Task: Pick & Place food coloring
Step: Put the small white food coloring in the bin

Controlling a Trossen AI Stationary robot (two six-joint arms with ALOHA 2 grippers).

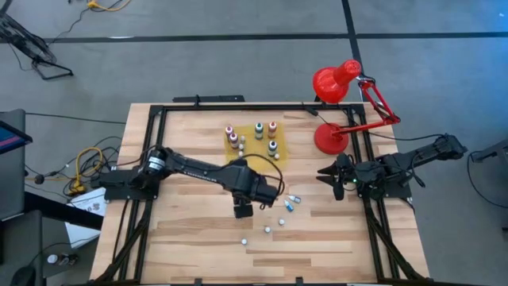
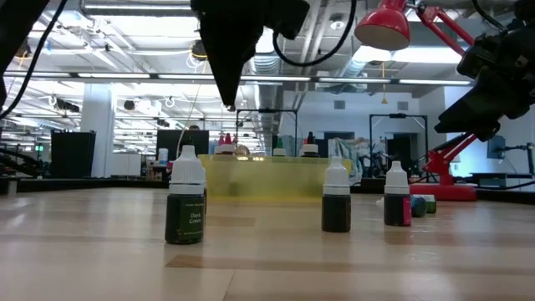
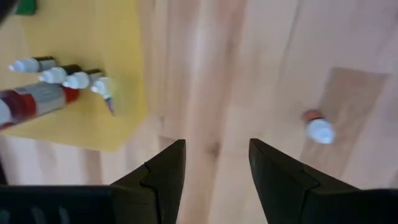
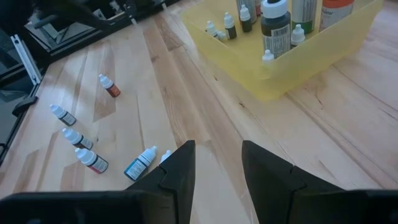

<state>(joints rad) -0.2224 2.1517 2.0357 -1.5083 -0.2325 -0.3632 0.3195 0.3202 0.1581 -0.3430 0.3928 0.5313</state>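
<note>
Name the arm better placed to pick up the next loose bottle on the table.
Probably the left. Its gripper hangs open above the loose bottles mid-table, empty. The right gripper waits near the table's right edge, beside the lamp.

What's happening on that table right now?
Left gripper open, empty, over bare wood. Right gripper open, waiting beside red lamp. Bottles loose; others in yellow tray.

Even, bright overhead light falls on the table (image 1: 198,238), with only soft shadows. In the low view, ceiling strip lights (image 2: 125,77) glare and the room behind is hazy. The left wrist view is blurred; the yellow tray (image 3: 118,74) looks smeared.
</note>
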